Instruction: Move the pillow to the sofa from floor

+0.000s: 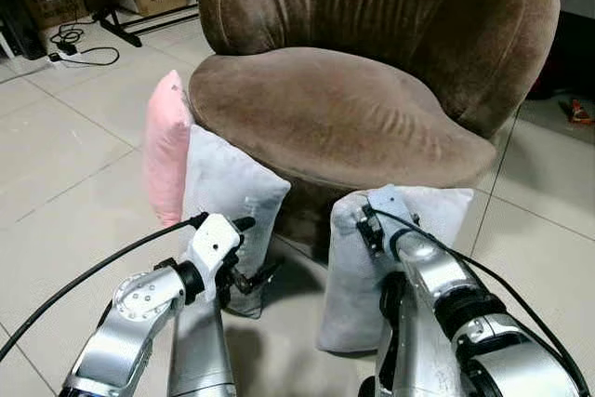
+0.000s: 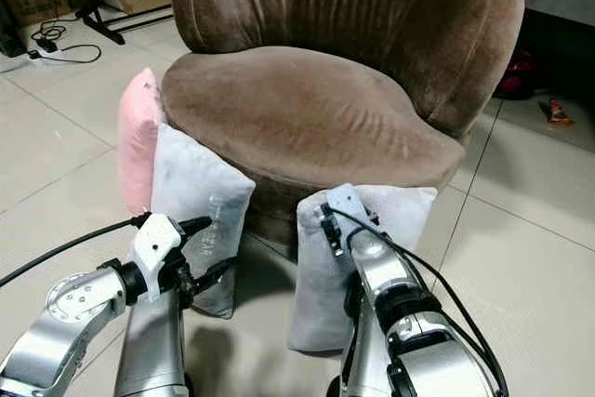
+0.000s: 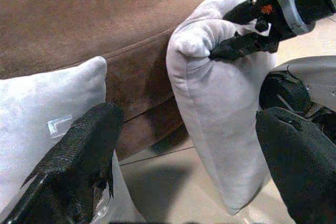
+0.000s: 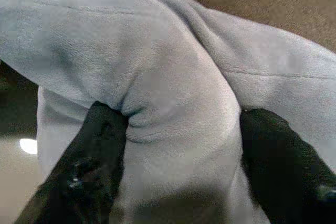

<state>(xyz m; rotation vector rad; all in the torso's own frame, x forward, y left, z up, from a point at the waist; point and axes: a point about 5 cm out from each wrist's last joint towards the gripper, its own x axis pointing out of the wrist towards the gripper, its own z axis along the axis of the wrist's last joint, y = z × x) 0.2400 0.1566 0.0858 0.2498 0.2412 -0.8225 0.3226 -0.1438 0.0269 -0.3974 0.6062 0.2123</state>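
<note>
Two grey pillows lean on your brown sofa [image 1: 353,90]. Your right gripper [image 4: 178,145] pinches the right pillow [image 1: 372,276] at its top edge, on the floor [image 1: 65,165]. Your left gripper [image 3: 184,161] hangs spread, near the left pillow [image 1: 228,197].

The scene is viewed from the head by both eye views, forward and down, so that the brown sofa [image 1: 363,90] is seen beyond both end effectors and the tiled floor [image 1: 65,165] beneath them; nearly the same field is shared by the two. The left wrist view is taken along the left end effector [image 3: 184,145], whose spread fingers frame the grey pillow [image 3: 220,129] ahead and the right end effector [image 3: 239,48] pinching its top. The right wrist view is set very close, along the right end effector [image 4: 181,129], with that same pillow's fabric bunched between the fingers and the sofa just beyond.
</note>
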